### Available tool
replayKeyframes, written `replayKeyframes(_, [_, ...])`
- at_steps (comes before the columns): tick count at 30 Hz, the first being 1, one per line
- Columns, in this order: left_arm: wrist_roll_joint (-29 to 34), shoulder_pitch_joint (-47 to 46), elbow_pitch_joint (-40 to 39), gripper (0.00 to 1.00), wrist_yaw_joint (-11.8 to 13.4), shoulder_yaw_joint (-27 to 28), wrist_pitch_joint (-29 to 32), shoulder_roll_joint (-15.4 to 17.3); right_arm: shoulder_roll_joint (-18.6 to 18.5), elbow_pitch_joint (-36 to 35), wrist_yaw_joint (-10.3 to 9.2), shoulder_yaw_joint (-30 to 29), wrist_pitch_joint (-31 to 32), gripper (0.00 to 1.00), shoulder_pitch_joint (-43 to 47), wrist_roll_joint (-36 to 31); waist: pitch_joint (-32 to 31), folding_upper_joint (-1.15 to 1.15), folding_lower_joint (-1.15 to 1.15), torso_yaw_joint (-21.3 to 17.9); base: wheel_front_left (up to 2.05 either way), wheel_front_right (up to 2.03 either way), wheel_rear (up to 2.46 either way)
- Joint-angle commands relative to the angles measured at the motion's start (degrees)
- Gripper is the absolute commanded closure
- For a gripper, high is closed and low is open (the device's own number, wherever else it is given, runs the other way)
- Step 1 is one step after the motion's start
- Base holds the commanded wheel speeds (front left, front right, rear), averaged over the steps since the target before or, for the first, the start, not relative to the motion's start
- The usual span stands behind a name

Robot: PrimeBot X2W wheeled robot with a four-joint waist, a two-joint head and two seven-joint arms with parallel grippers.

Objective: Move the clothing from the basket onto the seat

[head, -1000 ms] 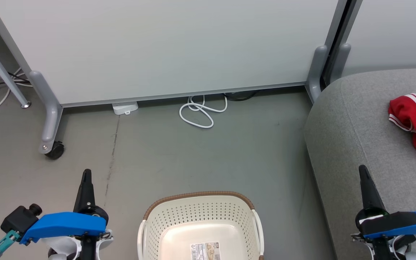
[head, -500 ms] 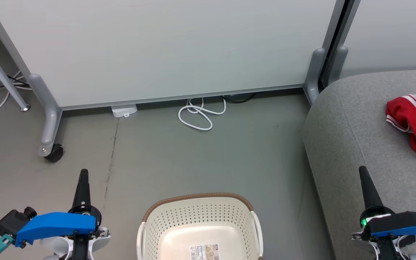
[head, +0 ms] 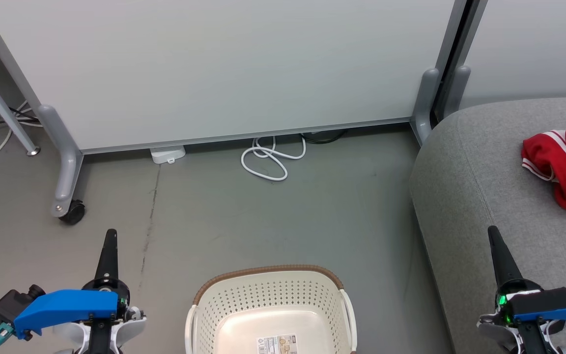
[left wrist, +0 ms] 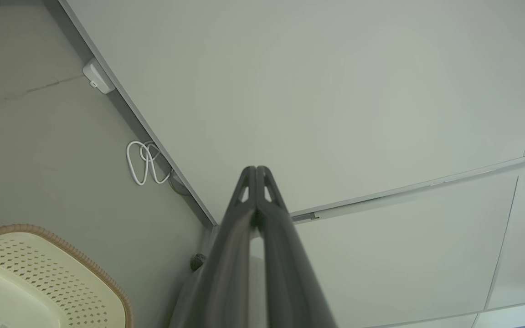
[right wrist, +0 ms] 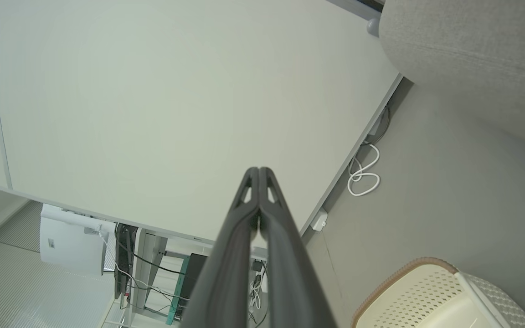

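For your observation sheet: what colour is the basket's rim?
Brown, woven-look basket rim; the head view shows it best.

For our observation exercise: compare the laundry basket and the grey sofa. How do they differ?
The basket is cream perforated plastic with a brown rim; the sofa is grey upholstered fabric. The basket is far smaller than the sofa. The basket's visible inside shows no clothing; the sofa carries red clothing. Both have rounded corners.

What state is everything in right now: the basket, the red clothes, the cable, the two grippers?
basket, upright on the floor, no clothing in its visible part
clothing, crumpled on the seat
left gripper, shut, empty
right gripper, shut, empty
cable, coiled on the floor
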Motion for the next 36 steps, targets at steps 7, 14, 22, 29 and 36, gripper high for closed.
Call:
replayKeyframes(7, [-4.6,0.0,-0.9,1.0,-0.5,0.8,1.3,0.0,0.0,-0.1,0.04,-0.3,1.3,1.0,-1.0,5.1,-0.3,0.0,0.0,-0.2,0.0,0.0,0.0])
replayKeyframes(14, [-7.8,0.0,-1.1,1.0,-0.7,1.3,2.2,0.0,0.0,0.0,0.04,-0.4,2.2,1.0,-1.0,8.6,-0.6,0.0,0.0,-0.3,0.0,0.0,0.0])
replayKeyframes(22, [-11.2,0.1,-1.4,1.0,-0.8,1.8,3.0,0.0,0.1,0.1,0.04,-0.5,3.1,1.0,-1.1,12.4,-0.9,0.0,0.0,-0.5,0.0,0.0,0.0])
replayKeyframes(29, [-13.7,0.2,-1.5,1.0,-0.9,2.2,3.7,0.0,0.1,0.2,0.04,-0.6,3.8,1.0,-1.1,15.2,-1.1,0.0,0.0,-0.6,0.0,0.0,0.0])
replayKeyframes(36, [-16.7,0.3,-1.7,1.0,-1.0,2.5,4.5,-0.1,0.1,0.4,0.04,-0.7,4.6,1.0,-1.2,18.6,-1.4,0.0,0.0,-0.7,0.0,0.0,0.0])
